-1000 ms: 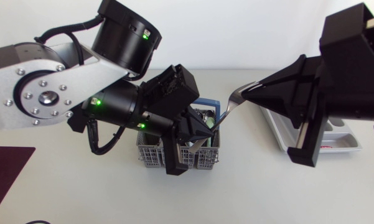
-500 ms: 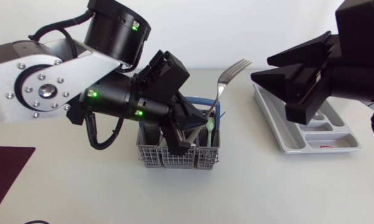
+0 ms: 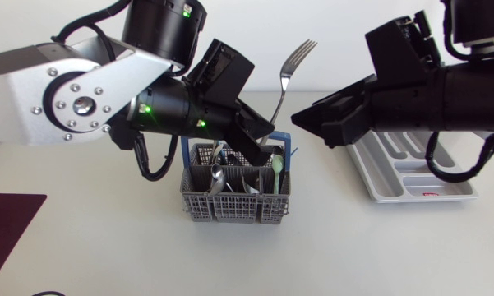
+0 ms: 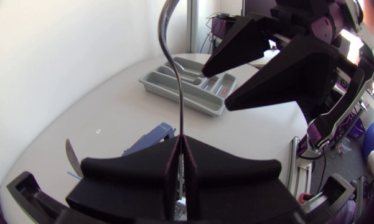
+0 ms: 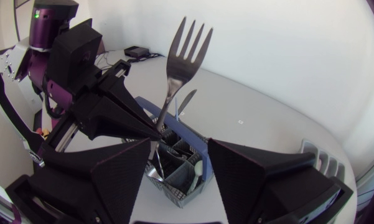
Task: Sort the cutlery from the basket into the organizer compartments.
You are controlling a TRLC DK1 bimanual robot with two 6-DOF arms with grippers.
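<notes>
- The grey wire basket (image 3: 199,205) stands nearest on the table. Only the middle of its blue handle's top bar is hidden behind the left arm. The cutlery inside is a jumble and hard to sort out, apart from one pale green spoon (image 3: 277,171) standing upright at the right side.
- Just above the basket's rear, the left gripper (image 3: 263,141) has its fingers pinched tight on the lower end of a fork (image 3: 289,70). From its own wrist camera the two black wedges meet with only the thin handle between them, and the tines are cut off out of sight.
- The fork is plain silver metal with a slim curved handle and four tines. It is held upright in the air, tines up, between the two grippers and clear of the basket.
- The right gripper (image 3: 311,129) sits just beside the fork with its fingers spread wide, gripping nothing. I see no contact.
- Farthest off, the grey organizer (image 3: 419,174) lies on the table, partly covered by the right arm.
</notes>
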